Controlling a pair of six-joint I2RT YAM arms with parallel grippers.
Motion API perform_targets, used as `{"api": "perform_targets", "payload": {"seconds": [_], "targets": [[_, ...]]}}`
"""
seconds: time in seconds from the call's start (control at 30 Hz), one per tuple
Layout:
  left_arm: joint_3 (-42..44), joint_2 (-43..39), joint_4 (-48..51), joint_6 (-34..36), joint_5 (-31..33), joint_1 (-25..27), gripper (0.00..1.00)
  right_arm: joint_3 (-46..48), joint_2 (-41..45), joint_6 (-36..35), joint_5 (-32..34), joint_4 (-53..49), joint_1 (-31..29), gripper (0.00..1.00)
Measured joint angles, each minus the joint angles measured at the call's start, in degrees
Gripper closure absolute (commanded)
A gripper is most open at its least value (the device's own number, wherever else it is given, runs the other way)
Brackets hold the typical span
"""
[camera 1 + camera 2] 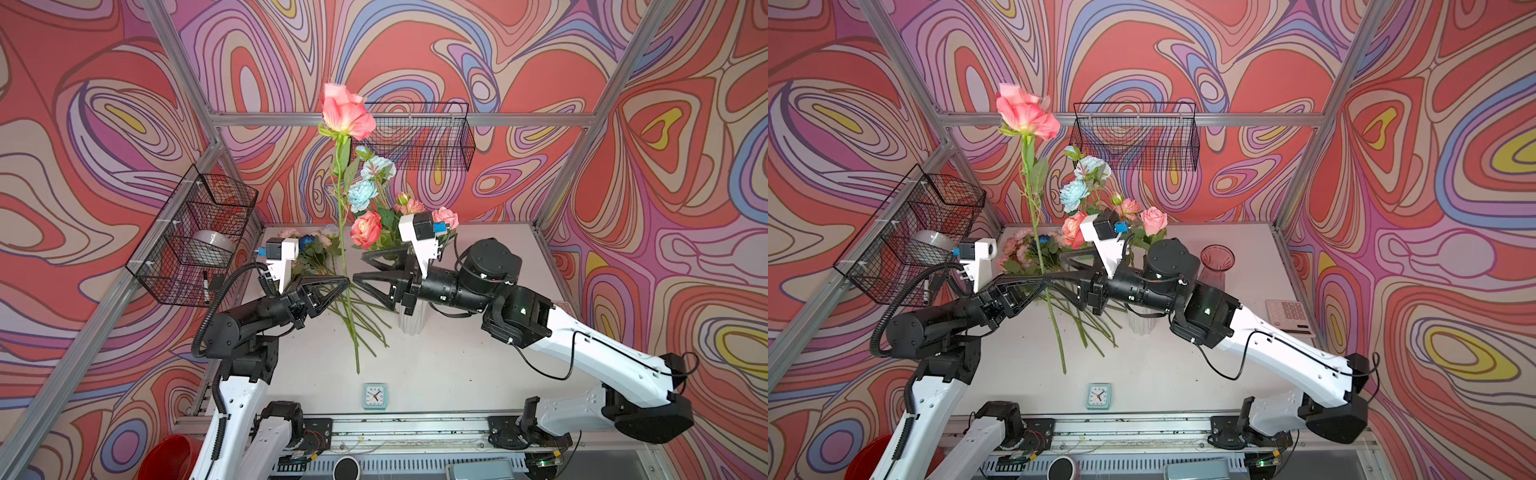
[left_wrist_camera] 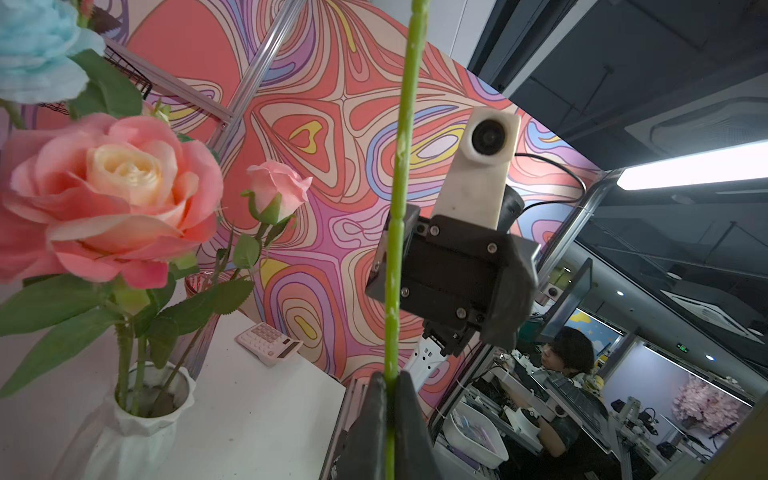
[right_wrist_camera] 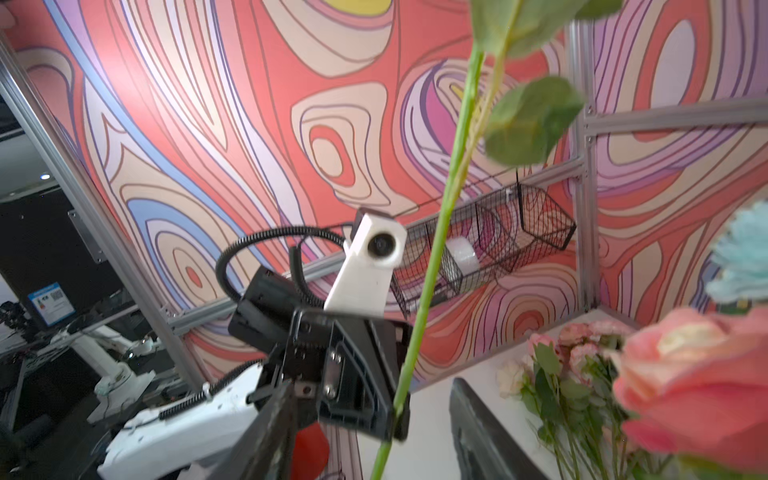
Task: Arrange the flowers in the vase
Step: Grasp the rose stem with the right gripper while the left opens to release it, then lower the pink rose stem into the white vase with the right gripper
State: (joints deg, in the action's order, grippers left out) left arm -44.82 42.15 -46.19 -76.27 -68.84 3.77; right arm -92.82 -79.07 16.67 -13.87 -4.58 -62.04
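Observation:
My left gripper (image 1: 346, 283) (image 2: 390, 376) is shut on the long green stem (image 1: 344, 249) (image 2: 398, 174) of a pink rose (image 1: 347, 110) (image 1: 1025, 112), held upright above the table. My right gripper (image 1: 358, 266) (image 3: 371, 382) stands open and faces the left one, its fingertips just right of that stem. In the right wrist view the stem (image 3: 432, 257) crosses the gap between its jaws. A white ribbed vase (image 1: 411, 322) (image 2: 137, 419) under the right arm holds peach (image 1: 365, 228), pink and pale blue (image 1: 360, 194) flowers. More flowers (image 1: 316, 249) lie on the table at the back left.
A pink glass vase (image 1: 1217, 257) and a calculator (image 1: 1289, 318) sit at the right of the table. A small clock (image 1: 375, 395) is near the front edge. Wire baskets hang on the left wall (image 1: 195, 237) and the back wall (image 1: 415, 137).

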Motion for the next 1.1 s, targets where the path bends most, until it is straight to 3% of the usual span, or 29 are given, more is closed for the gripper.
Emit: {"api": "perform_targets", "payload": {"seconds": [0.1, 0.17, 0.33, 0.37, 0.5, 0.57, 0.63, 0.87, 1.1], "targets": [[0.0, 0.6, -4.0, -2.0, -1.0, 1.0, 1.00, -6.8, -4.2, -0.5, 1.1, -1.1, 0.0, 0.40], [0.0, 0.8, -5.4, -2.7, -1.6, 1.6, 1.00, -10.8, -6.9, -0.9, 1.0, -2.6, 0.0, 0.49], [0.0, 1.2, -5.9, -2.7, -2.2, 1.9, 1.00, -14.6, -10.3, -1.4, 0.5, -6.1, 0.0, 0.94], [0.0, 1.2, -5.3, -2.3, -2.2, 1.9, 0.93, -14.7, -10.3, -1.6, 0.5, -6.8, 0.0, 0.99], [0.0, 0.6, 1.2, 2.0, -1.5, 1.9, 0.25, -13.8, -9.5, -2.3, 1.0, -7.9, -0.3, 1.00], [-0.1, -0.3, 6.3, 5.2, -0.4, 1.9, 0.09, -11.8, -7.7, -2.6, 1.9, -8.6, -0.3, 1.00], [-0.2, -1.3, 11.6, 8.4, 1.2, 1.9, 0.01, -9.4, -5.3, -3.4, 3.4, -9.8, -0.2, 1.00], [-2.1, -5.4, 33.0, 21.9, 11.6, 1.9, 0.00, -3.0, 4.2, -10.3, 12.5, -12.9, -0.2, 1.00], [-2.0, -8.5, 43.0, 28.5, 19.1, 1.9, 0.00, -1.7, 7.3, -21.4, 23.5, -10.4, -0.2, 1.00]]}}
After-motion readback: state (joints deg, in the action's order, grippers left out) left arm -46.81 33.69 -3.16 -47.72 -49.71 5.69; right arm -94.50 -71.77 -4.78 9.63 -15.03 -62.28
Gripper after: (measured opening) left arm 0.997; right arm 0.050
